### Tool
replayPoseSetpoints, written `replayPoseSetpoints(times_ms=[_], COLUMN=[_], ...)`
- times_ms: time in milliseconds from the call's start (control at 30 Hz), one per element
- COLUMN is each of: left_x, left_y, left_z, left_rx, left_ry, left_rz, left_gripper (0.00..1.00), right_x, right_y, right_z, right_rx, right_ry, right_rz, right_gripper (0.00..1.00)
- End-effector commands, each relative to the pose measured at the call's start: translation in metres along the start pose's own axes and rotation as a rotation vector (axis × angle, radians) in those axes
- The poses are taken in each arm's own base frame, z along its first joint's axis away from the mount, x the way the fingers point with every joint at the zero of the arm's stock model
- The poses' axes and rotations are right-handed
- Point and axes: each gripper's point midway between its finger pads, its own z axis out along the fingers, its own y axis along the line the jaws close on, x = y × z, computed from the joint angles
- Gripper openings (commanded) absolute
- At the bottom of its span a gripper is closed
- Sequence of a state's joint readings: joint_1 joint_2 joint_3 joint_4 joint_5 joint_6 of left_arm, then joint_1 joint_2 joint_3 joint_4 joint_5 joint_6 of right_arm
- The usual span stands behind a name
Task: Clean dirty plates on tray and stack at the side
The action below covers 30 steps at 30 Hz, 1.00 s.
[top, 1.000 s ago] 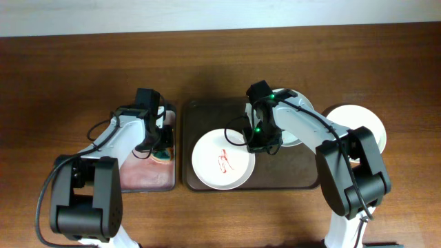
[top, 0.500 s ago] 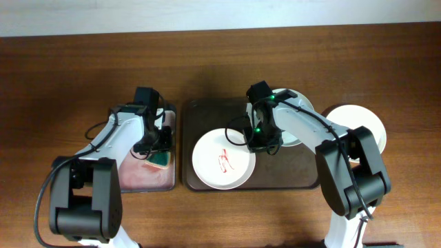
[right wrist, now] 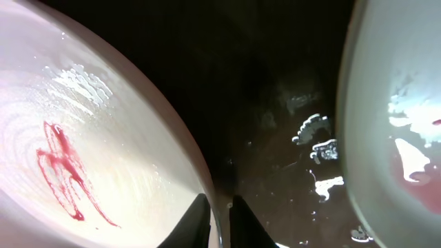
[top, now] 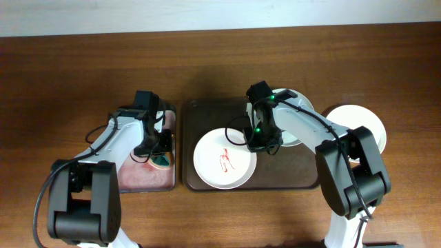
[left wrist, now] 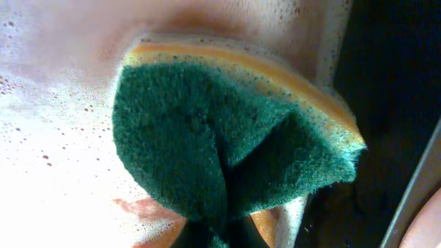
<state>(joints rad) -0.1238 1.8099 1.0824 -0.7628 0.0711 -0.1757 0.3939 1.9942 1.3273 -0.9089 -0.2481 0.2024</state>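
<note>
Where the table [top: 69, 76] lies farthest left, the entries begin.

1. Basin [top: 141, 180]: shallow, holds pinkish foamy water, stands just beside the left edge of the dark tray. In the left wrist view the foam [left wrist: 55, 172] fills the left side of the frame.
2. Sponge [top: 161, 162]: green scouring face over a yellow layer, at the basin's right side. The left wrist view shows the sponge [left wrist: 207, 151] wet, creased and folded inward at its lower edge.
3. Left gripper [top: 157, 153]: over the basin, jaws pinched together on the sponge. The fingers themselves are barely visible in the wrist view.
4. Dark tray [top: 296, 176]: brown, rectangular, centre of the table, its surface wet.
5. Dirty plate [top: 224, 160]: white, round, lies on the tray's left half, with a red smear [top: 224, 160] near its middle. The right wrist view shows the plate [right wrist: 103, 103] and smear [right wrist: 65, 165] at left.
6. Right gripper [top: 260, 145]: at the dirty plate's right edge. In the wrist view the gripper [right wrist: 220, 217] has its jaws nearly shut at the rim.
7. Second plate [top: 303, 105]: on the tray's back right, partly hidden under the right arm. The wrist view shows it [right wrist: 400, 124] with a faint reddish stain.
8. White plate [top: 362, 124]: on the table, off the tray's right edge.
</note>
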Motion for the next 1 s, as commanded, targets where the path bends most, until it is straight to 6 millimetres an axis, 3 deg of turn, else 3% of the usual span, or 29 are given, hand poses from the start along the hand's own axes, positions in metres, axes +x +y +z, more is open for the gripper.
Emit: replayPoseSetpoints(times_ms=[0,100,233,333,700,967], left_x=[0.013,0.005,-0.034,-0.047,-0.074,-0.074], left_y=[-0.001,0.001,0.002,0.004,0.03,0.027], left_z=[0.002,-0.011,-0.064,-0.091,-0.175,-0.213], left_rx=[0.013,0.016,0.021,0.007,-0.151,-0.13], left_ry=[0.035,0.005,-0.219,-0.331,-0.662,-0.781], left_rz=[0.004,-0.006,-0.009,-0.006,-0.056,-0.064], left_gripper=[0.0,0.0,0.0,0.0,0.0,0.0], right_x=[0.003,-0.001,-0.019,-0.027,-0.028,-0.028], right_y=[-0.002,-0.001,0.003,0.004,0.004,0.004], right_z=[0.003,0.004,0.003,0.002,0.002,0.002], right_rx=[0.014,0.011,-0.004,-0.006,-0.007,-0.007], right_ry=[0.003,-0.013,-0.085,-0.116,-0.121,-0.121], right_rz=[-0.006,-0.01,-0.028,-0.036,-0.037,-0.037], right_gripper=[0.07,0.04,0.04,0.04,0.04,0.04])
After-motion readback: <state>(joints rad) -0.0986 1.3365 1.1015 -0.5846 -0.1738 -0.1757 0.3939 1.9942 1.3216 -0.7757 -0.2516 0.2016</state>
